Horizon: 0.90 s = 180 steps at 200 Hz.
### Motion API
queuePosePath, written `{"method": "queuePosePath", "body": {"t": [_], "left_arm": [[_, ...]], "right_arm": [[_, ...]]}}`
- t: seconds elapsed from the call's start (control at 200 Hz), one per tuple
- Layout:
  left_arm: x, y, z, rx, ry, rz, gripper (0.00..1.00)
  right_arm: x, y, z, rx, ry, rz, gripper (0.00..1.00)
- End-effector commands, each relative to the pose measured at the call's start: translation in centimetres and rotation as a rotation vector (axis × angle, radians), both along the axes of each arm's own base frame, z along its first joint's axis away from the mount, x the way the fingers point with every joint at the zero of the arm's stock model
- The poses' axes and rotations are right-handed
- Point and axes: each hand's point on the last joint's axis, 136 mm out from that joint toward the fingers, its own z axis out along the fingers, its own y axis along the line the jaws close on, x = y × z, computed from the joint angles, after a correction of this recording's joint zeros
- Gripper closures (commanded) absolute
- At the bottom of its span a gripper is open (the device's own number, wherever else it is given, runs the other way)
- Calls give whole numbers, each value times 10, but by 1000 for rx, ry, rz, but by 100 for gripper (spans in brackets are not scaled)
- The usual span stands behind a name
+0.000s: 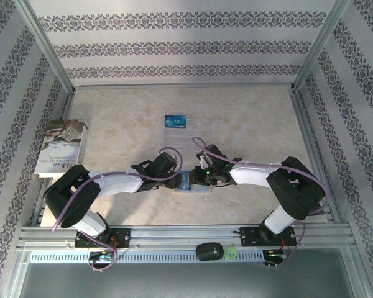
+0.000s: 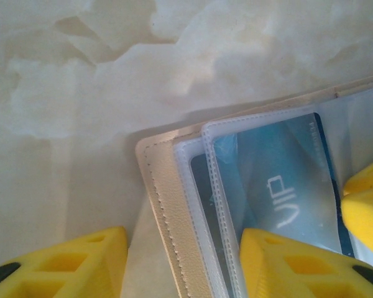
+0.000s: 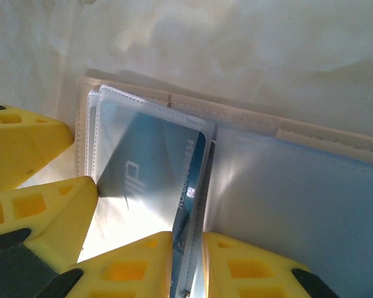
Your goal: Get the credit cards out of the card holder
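The card holder (image 1: 189, 184) lies open on the counter (image 2: 81, 93) between the arms, with a blue card (image 3: 152, 167) inside its clear sleeve (image 2: 212, 133). The left gripper (image 2: 183, 241), jaws spread, straddles the card holder's stitched edge with one finger on the sleeve, likely to pin it down. The right gripper (image 3: 186, 242), nearly closed, straddles the card's end near the card holder's fold, apparently to slide it out.

The pale marbled surface (image 1: 248, 118) carries an open card holder (image 1: 188, 184), a clear tray (image 1: 196, 135) and a book (image 1: 62, 146).
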Motion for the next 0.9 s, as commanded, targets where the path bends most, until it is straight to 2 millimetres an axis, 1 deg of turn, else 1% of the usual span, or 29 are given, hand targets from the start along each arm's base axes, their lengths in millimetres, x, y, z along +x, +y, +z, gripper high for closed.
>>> {"method": "queuePosePath", "body": {"t": [0.0,0.14,0.235,0.35,0.48,0.625,0.894], "left_arm": [[-17,16,-29,45,101,18,49],[-22,11,-33,30,123,10,51],[-24,12,-34,37,128,6,52],[-24,14,-33,42,127,12,52],[-25,15,-33,43,127,18,52],[-26,17,-32,48,129,24,52],[-29,21,-33,53,134,31,55]], "right_arm": [[5,7,1,40,13,-8,79],[4,12,-2,61,35,-11,79],[4,12,-5,67,47,-19,81],[6,5,-7,50,38,-46,90],[8,-3,-4,44,19,-75,100],[9,-9,-3,40,6,-94,100],[4,-35,-6,-21,4,-150,100]]}}
